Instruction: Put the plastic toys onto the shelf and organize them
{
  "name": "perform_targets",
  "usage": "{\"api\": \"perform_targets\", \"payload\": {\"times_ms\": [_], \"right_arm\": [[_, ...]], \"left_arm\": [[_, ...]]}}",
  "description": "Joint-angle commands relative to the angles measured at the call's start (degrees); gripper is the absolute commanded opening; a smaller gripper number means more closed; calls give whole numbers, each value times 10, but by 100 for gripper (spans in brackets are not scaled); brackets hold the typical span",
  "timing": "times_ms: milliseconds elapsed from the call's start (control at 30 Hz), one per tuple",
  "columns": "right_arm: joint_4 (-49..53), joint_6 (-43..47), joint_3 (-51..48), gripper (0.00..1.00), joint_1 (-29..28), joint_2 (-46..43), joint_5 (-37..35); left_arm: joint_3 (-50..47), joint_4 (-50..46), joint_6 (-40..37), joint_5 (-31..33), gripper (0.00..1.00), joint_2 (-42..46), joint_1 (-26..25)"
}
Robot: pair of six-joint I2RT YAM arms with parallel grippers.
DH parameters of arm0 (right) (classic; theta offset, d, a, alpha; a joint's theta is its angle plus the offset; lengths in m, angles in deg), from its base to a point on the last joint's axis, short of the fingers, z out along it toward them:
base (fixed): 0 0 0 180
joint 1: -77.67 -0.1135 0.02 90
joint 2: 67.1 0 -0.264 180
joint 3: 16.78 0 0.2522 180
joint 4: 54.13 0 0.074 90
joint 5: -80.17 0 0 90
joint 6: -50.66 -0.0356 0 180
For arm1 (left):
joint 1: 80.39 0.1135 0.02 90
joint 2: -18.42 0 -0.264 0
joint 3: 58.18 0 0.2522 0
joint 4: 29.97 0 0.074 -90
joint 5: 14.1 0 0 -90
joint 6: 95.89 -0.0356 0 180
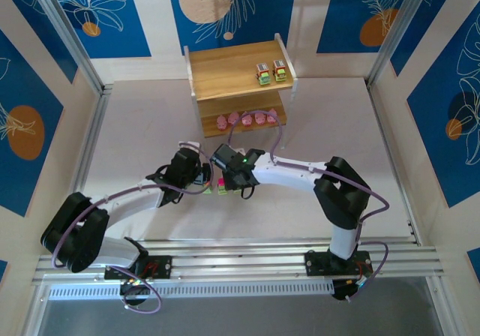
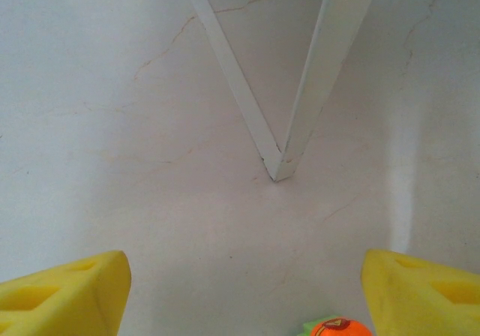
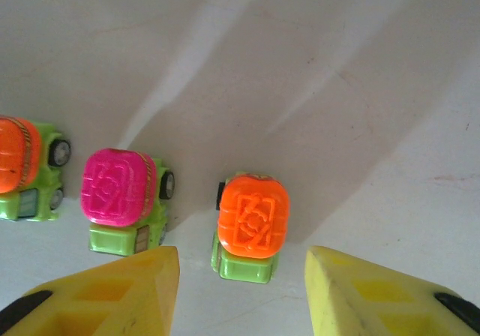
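Right pincer [image 3: 240, 267], jaws apart, flanks the orange-topped car [image 3: 253, 220].

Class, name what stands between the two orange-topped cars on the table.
The magenta-topped car, between the orange-topped car at the left edge and the central orange-topped car, in the right wrist view.

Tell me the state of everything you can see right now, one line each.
Shelf, upright, both tiers partly filled.
Two cars, standing on the top tier.
Pink toys, lined up on the lower tier.
Three cars, upright on the table.
Left jaws, open, empty.
Right jaws, open astride the rightmost car.
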Motion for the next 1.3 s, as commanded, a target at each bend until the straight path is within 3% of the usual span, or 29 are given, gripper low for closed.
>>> {"api": "perform_targets", "payload": {"times_ms": [0, 1000, 1267], "right_arm": [[-3, -17, -11, 48, -7, 15, 14], [-22, -21, -23, 47, -5, 53, 27], [-17, -17, -16, 43, -5, 60, 17]], "left_arm": [[-3, 1, 6, -13, 80, 15, 5], [-1, 4, 6, -28, 80, 8, 9], [-1, 5, 6, -32, 80, 8, 10]]}}
